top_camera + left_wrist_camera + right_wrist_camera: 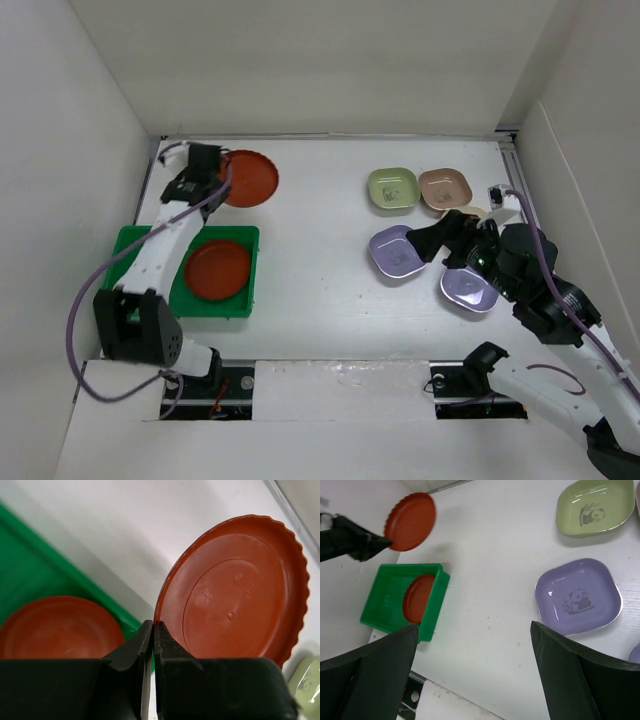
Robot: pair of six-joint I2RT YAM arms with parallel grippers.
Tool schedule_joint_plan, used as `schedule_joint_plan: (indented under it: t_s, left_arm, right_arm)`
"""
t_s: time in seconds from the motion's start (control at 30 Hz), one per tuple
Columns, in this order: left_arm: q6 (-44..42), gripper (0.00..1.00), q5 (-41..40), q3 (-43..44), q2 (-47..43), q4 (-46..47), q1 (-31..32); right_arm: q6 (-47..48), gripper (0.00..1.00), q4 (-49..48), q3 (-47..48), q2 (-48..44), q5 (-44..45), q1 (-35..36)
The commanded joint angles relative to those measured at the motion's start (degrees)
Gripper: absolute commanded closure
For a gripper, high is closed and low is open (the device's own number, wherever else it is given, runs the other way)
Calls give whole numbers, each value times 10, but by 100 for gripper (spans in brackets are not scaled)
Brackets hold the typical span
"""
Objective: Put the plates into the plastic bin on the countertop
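While R-claw (474, 627) gapes, L-claw (153, 626) pinches plate (235, 595).

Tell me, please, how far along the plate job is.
Done: one red plate in the bin. In hand: the left end effector is shut on the second red plate. To do: two lavender plates, a green plate and a tan plate on the countertop; right end effector open.
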State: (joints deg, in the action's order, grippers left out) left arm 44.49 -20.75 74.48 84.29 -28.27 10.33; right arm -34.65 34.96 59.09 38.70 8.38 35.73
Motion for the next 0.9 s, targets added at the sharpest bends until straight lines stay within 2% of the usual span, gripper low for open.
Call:
schedule_joint_plan:
  t_s: [0.0, 0.07, 0.1, 0.17, 0.33, 0.77, 0.87]
  left_arm:
    - [12, 100, 12, -63, -97, -22, -59]
    - [7, 100, 7, -118, -137, -22, -101]
    - [7, 100, 22, -132, -148, -22, -142]
    - [-4, 100, 22, -168, -177, -33, -160]
    - [2, 100, 6, -216, -226, -57, -160]
    - [75, 100, 12, -270, -220, -79, -135]
    - [88, 100, 18, -283, -243, -79, -135]
  right_arm:
    - [12, 0, -45, 17, 10, -22, 4]
    - [12, 0, -58, 17, 10, -31, 4]
    - [12, 0, -58, 17, 16, -31, 4]
    - [12, 0, -70, 17, 16, -41, 4]
    - [12, 0, -89, 12, 16, -67, 4]
    - [17, 0, -95, 7, -8, -79, 4]
    - [17, 0, -95, 7, -8, -84, 4]
